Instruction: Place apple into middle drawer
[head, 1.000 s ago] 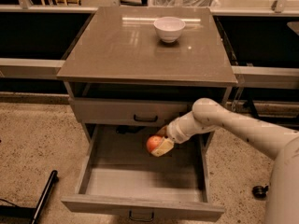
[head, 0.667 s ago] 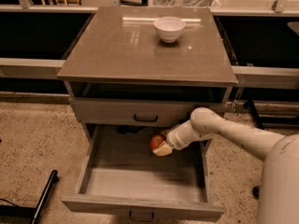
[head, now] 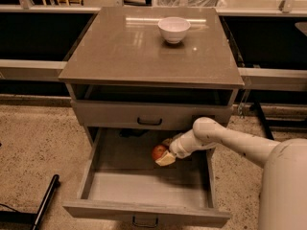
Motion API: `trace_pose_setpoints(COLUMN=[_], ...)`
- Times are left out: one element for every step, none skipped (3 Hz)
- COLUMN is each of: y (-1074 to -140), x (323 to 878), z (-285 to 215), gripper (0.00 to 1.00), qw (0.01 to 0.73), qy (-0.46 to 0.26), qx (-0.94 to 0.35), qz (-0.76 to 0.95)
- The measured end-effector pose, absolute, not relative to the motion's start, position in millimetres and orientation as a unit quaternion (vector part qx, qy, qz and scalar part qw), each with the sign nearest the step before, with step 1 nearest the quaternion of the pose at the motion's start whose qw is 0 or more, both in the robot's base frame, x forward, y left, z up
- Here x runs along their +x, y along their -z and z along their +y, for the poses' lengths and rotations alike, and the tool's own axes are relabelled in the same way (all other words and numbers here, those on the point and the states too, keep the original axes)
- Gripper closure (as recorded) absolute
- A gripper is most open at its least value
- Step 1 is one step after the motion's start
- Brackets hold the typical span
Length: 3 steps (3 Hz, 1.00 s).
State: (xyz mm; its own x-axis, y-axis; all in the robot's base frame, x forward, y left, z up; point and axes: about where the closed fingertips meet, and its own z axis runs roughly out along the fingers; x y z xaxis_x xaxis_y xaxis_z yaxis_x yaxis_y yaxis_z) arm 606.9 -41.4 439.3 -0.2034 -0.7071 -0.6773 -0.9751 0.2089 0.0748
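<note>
The gripper [head: 162, 153], reaching in from 3 o'clock, is releasing the apple [head: 158, 152] within the open middle drawer [head: 144, 189], toward its 1 o'clock corner. A white bowl [head: 173, 29] sits on the cabinet top [head: 120, 51] at 1 o'clock.

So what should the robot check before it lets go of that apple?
1. Drawer pulled open wide enough: ok.
2. Apple at the gripper's fingers, which are opening: ok.
3. Gripper and apple inside the drawer's walls, over its floor near the back: ok.
4. Apple low enough to touch the drawer floor: cannot tell.
5. Arm free of the closed drawer front above it: cannot tell.
6. Bowl on the cabinet top, far from the arm: ok.
</note>
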Motion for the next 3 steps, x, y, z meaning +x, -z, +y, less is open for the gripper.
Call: trace_pose_setpoints(y=[-439.3,-441.8,-439.4], x=[606.8,581.4,572.4], z=[-41.4,-38.9,-36.7], gripper=[0.5,0.26,0.04], qw=[0.261,0.247,0.24], qy=[-0.256,-0.262,-0.266], qx=[-0.574,-0.578,-0.58], qz=[0.732,0.732,0.731])
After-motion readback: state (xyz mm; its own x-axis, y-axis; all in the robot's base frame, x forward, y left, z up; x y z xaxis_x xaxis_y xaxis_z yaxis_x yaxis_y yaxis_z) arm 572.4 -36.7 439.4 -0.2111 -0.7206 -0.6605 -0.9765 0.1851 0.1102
